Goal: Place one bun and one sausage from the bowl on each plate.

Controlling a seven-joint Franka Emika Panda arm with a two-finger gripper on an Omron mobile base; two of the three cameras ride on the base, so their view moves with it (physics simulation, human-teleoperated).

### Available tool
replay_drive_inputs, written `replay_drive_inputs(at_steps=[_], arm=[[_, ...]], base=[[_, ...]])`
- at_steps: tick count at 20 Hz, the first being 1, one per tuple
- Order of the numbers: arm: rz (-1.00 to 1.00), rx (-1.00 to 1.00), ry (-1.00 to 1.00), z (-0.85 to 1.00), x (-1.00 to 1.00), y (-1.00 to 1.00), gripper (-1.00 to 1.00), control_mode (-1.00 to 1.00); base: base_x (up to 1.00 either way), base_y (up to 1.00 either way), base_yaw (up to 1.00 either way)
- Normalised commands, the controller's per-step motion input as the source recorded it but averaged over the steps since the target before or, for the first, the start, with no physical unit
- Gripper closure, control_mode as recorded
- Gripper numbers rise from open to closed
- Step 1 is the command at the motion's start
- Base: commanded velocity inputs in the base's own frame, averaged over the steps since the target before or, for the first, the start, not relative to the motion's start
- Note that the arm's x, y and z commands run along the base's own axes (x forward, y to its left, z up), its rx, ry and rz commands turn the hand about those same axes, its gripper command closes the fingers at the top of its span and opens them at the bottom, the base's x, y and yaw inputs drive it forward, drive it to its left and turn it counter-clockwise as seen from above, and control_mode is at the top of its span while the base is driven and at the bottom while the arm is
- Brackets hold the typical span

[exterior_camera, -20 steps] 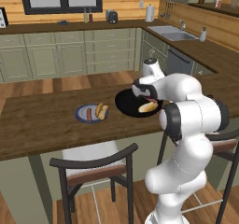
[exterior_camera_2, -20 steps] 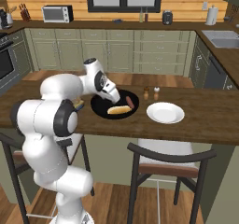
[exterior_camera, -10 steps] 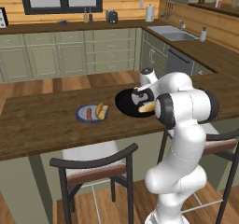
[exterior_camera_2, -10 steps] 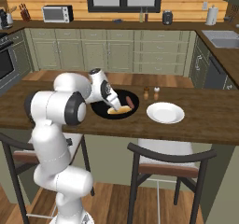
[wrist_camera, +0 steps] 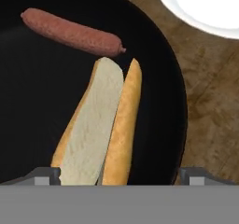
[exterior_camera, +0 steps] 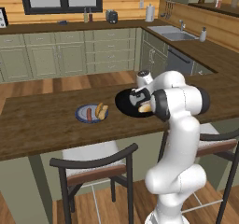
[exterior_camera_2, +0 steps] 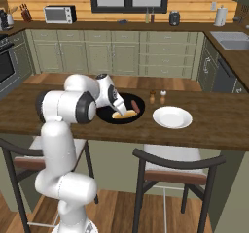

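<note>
The black bowl (wrist_camera: pixel 32 92) holds a split bun (wrist_camera: pixel 100 125) and a reddish sausage (wrist_camera: pixel 72 31) beyond it. My gripper (wrist_camera: pixel 119 176) is open and low over the bowl, with a fingertip on either side of the bun's near end and nothing gripped. From the right base the gripper (exterior_camera_2: pixel 116 109) hangs over the bowl (exterior_camera_2: pixel 109 116), with the bun (exterior_camera_2: pixel 125 114) and sausage (exterior_camera_2: pixel 134 106) beside it. The white plate (exterior_camera_2: pixel 172 117) is bare, right of the bowl. The blue-grey plate (exterior_camera: pixel 81 111) carries a bun (exterior_camera: pixel 100 110) and a sausage (exterior_camera: pixel 89 115), left of the bowl (exterior_camera: pixel 123 101).
Two small shakers (exterior_camera_2: pixel 157 97) stand behind the gap between bowl and white plate. A chair (exterior_camera_2: pixel 175 171) is tucked under the counter's near edge below the white plate, another (exterior_camera: pixel 95 167) below the blue-grey plate. The counter's wooden top (exterior_camera_2: pixel 214 130) runs on to the right.
The arm has folded in and the hand has come down closer over the bun in the bowl. The jaws have stayed open. Bun, sausage and plates have not moved.
</note>
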Motion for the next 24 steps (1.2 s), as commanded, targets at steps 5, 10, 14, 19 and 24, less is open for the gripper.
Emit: replay_drive_inputs(at_steps=[5,10,14,19,24], arm=[[0.00,0.00,0.00,-0.16,0.28,0.00,-1.00,-1.00],[-0.01,0.00,0.01,-0.23,0.15,0.00,-1.00,-1.00],[-0.01,0.00,0.00,-0.37,0.13,0.00,-1.00,-1.00],[-0.01,0.00,0.01,-0.43,0.10,0.00,-1.00,-1.00],[0.00,0.00,0.00,-0.10,0.06,0.00,1.00,-1.00]], base=[[0.00,0.00,0.00],[0.00,0.00,0.00],[0.00,0.00,0.00],[0.00,0.00,0.00],[0.00,0.00,0.00]])
